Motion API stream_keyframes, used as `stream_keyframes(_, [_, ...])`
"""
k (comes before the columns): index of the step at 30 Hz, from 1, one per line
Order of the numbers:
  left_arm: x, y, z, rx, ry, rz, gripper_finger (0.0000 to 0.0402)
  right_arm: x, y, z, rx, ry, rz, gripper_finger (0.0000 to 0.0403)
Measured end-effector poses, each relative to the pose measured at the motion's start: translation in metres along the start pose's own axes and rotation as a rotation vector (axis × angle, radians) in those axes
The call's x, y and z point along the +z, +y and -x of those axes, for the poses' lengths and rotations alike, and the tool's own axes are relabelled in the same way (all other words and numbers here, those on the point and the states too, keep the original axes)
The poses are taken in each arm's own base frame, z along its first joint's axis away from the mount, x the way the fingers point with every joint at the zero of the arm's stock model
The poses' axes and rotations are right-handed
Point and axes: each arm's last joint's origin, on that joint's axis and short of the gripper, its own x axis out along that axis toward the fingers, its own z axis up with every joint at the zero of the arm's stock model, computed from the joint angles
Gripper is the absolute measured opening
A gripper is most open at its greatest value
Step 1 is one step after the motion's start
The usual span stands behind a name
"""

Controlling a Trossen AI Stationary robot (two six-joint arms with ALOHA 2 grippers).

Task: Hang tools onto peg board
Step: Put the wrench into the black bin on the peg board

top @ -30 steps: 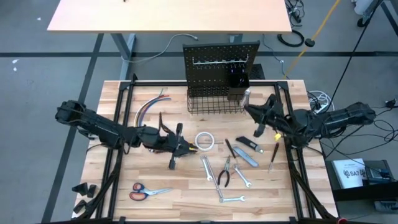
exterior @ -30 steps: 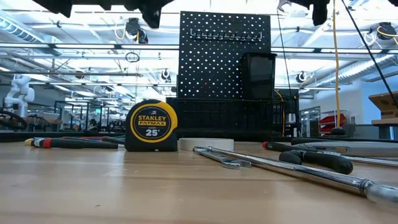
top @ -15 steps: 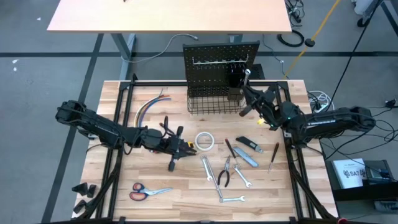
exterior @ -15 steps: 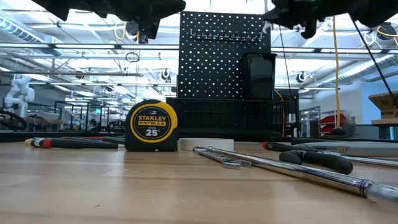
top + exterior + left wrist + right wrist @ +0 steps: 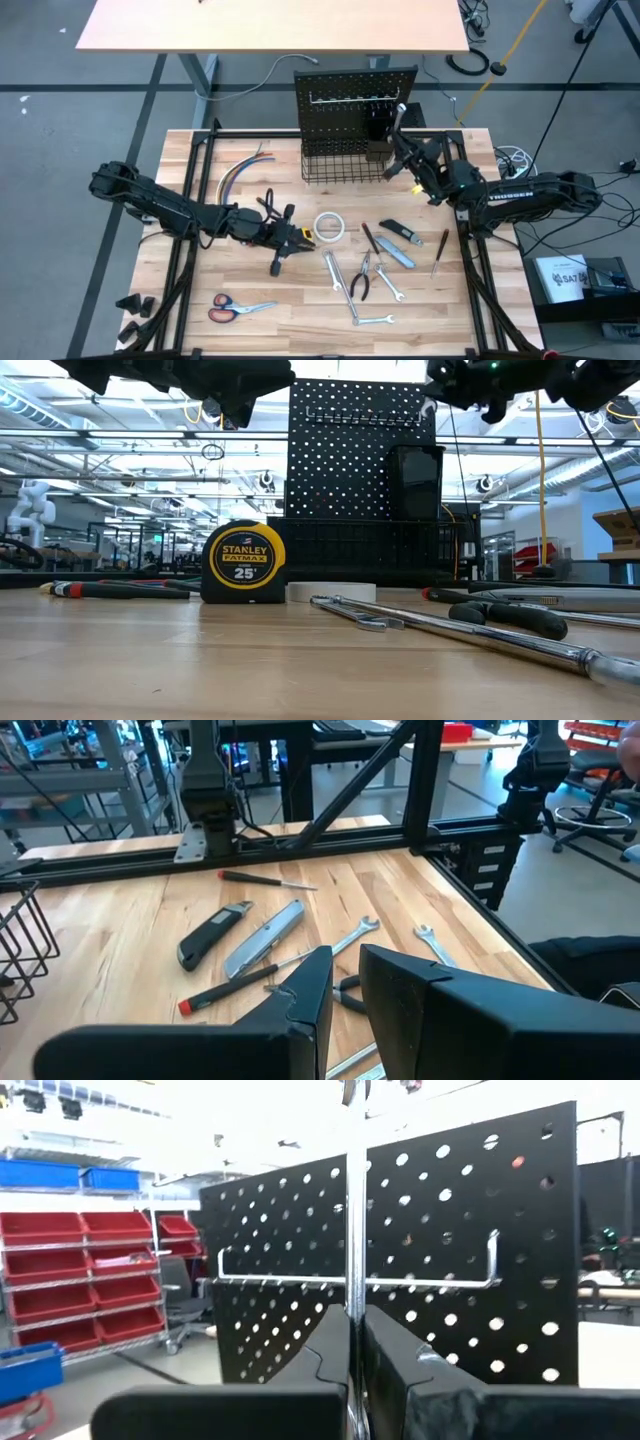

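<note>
High view, right claw (image 5: 399, 118) clamped on a silver wrench (image 5: 353, 1210), raised in front of the peg board (image 5: 355, 95) hook rail (image 5: 355, 1280), left claw (image 5: 300, 238) nearly closed, empty, well above the bench (image 5: 260, 320) beside the tape measure (image 5: 243, 563), remaining tools (image 5: 372, 270) on bench.

Workshop-lab: red parts bins (image 5: 80, 1270) on shelving, exposed ceiling.

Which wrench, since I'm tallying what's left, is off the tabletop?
The silver wrench held upright in the right end effector, facing the peg board; the other wrenches lie flat on the table.
</note>
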Motion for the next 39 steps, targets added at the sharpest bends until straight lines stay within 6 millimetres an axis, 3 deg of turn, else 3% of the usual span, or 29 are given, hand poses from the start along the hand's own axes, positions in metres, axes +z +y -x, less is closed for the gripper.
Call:
stream_keyframes(8, [0.000,0.000,0.000,0.000,0.001,0.000,0.0061,-0.004,-0.008,-0.008,-0.055,0.002,0.035,0.0004])
stream_keyframes(23, [-0.003,0.000,0.000,-0.001,0.027,-0.001,0.0061,-0.030,-0.013,-0.026,-0.120,0.038,0.050,0.0004])
stream_keyframes(39, [-0.005,0.000,0.000,-0.002,0.055,-0.001,0.0061,-0.036,-0.018,-0.032,-0.155,0.042,0.065,0.0007])
